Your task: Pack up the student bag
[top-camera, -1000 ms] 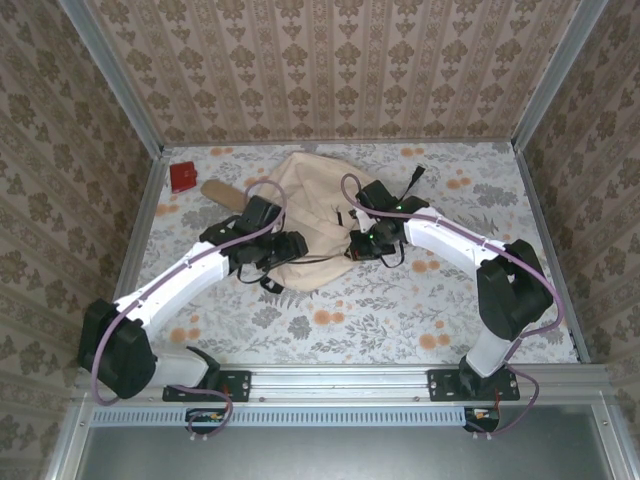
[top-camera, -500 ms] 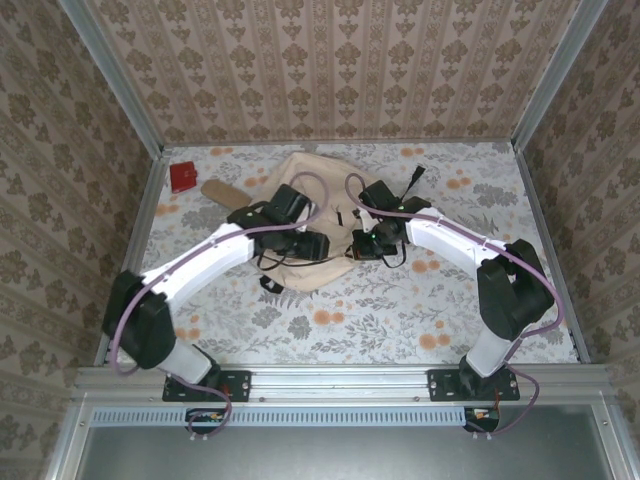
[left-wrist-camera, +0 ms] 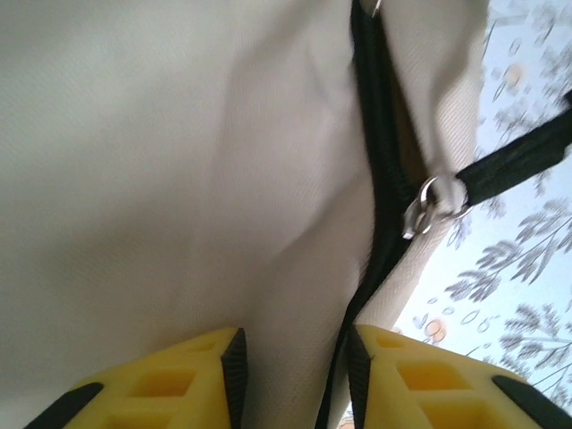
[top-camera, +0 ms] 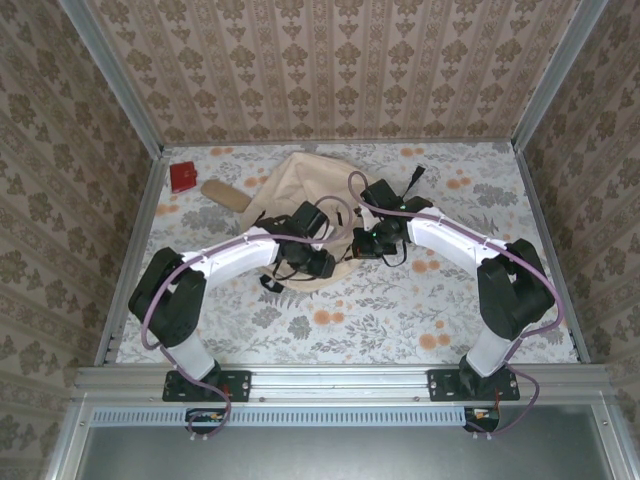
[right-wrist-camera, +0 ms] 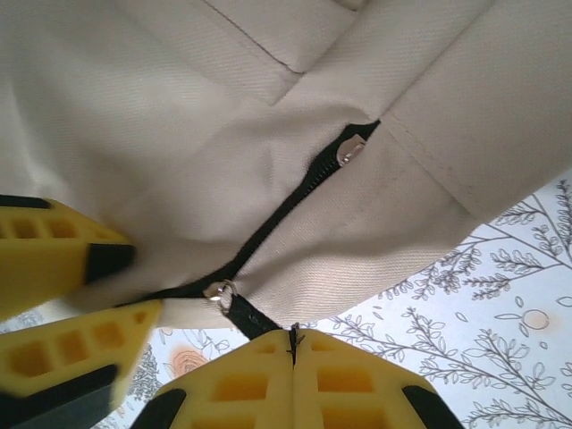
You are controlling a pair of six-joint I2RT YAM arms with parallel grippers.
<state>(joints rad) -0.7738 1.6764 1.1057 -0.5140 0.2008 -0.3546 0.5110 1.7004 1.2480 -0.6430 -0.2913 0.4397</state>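
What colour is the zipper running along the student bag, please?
Black, set against the beige fabric of the student bag; the zipper shows best in the right wrist view.

Floral table (top-camera: 400, 310), student bag (top-camera: 300, 190), red box (top-camera: 183, 177), tan case (top-camera: 226, 193)

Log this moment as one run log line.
left gripper: straddling student bag fabric | right gripper: shut on zipper pull strap
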